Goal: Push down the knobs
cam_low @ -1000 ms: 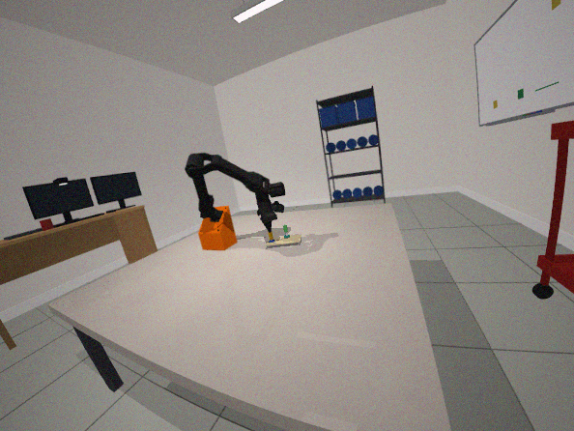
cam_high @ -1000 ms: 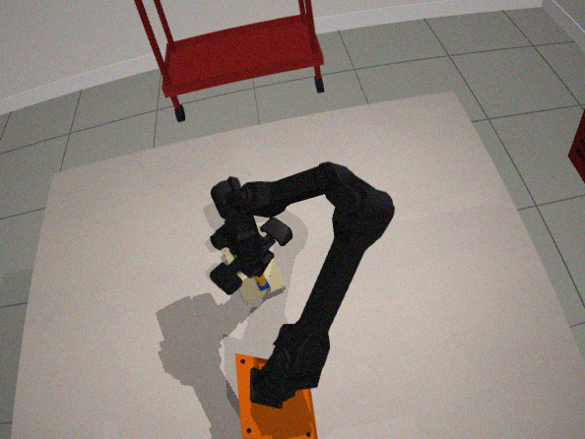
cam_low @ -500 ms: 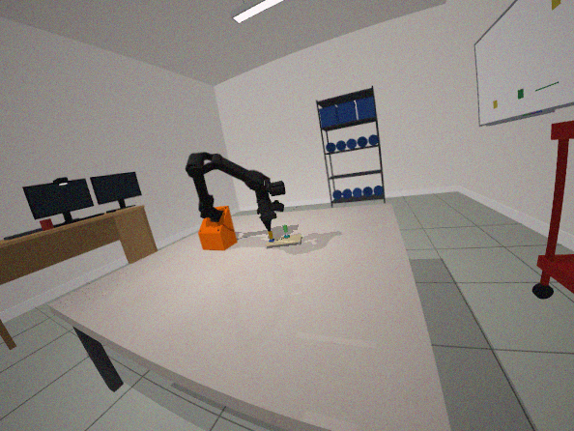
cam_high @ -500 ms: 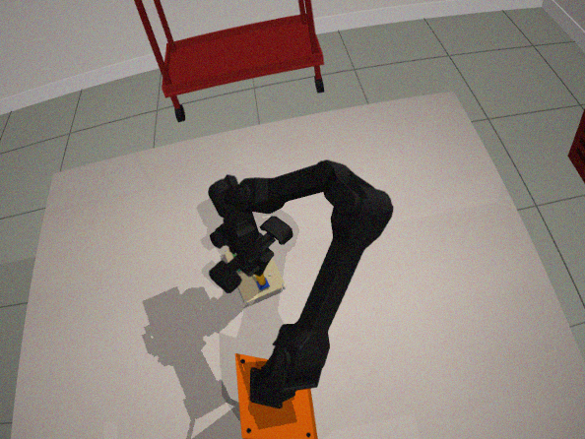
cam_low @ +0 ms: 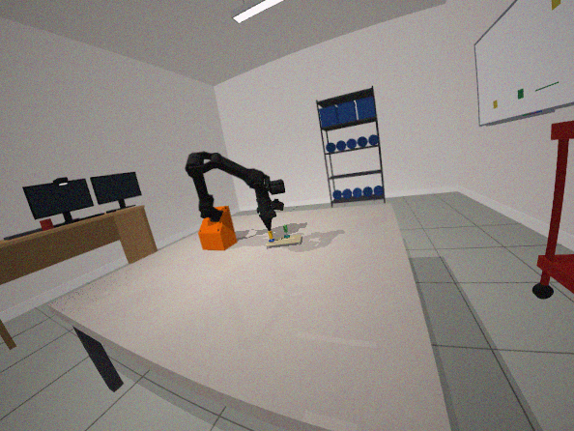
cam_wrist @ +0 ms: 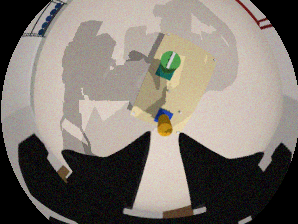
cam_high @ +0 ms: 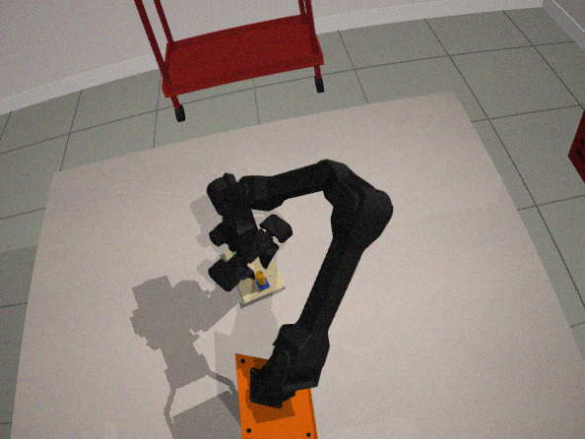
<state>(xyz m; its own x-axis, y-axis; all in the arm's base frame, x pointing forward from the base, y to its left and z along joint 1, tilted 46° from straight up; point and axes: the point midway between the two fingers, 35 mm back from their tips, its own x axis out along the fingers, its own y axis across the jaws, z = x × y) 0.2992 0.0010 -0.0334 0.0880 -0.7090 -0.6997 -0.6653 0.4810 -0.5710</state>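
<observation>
- You have the circuit board (cam_high: 250, 294) (cam_low: 295, 241) (cam_wrist: 192, 80) standing on the table (cam_high: 419, 295) (cam_low: 290, 314) (cam_wrist: 250, 115), in front of the arm, with both potentiometers on it as far as you can see.
- Your gripper (cam_high: 259, 270) (cam_low: 269, 229) (cam_wrist: 164, 135) has its fingers parted, part of the way open, with nothing clasped between them. Its tips are at the upper end of the yellow knob (cam_high: 260, 277) (cam_low: 271, 234) (cam_wrist: 164, 126); you cannot tell whether they touch it.
- The yellow knob is on the blue potentiometer (cam_high: 263, 286) (cam_low: 272, 241) (cam_wrist: 162, 112). From the side you see its lower end close to the blue body, so it may be down or nearly so, but the views are too small to confirm full seating.
- The green knob (cam_high: 233, 254) (cam_low: 285, 228) (cam_wrist: 170, 60) is upright over the teal potentiometer (cam_low: 287, 236) (cam_wrist: 165, 76). You seem to have a gap beneath it in the exterior view, so count this one as still to be pushed.
- Neither potentiometer looks torn loose, though you cannot check how firmly they are fixed.
- By your best reading, you are at the yellow knob's step, about midway through at most: make sure of yellow, press green straight down, then finish with the fingers open, the gripper away from the board and the arm at rest.
</observation>
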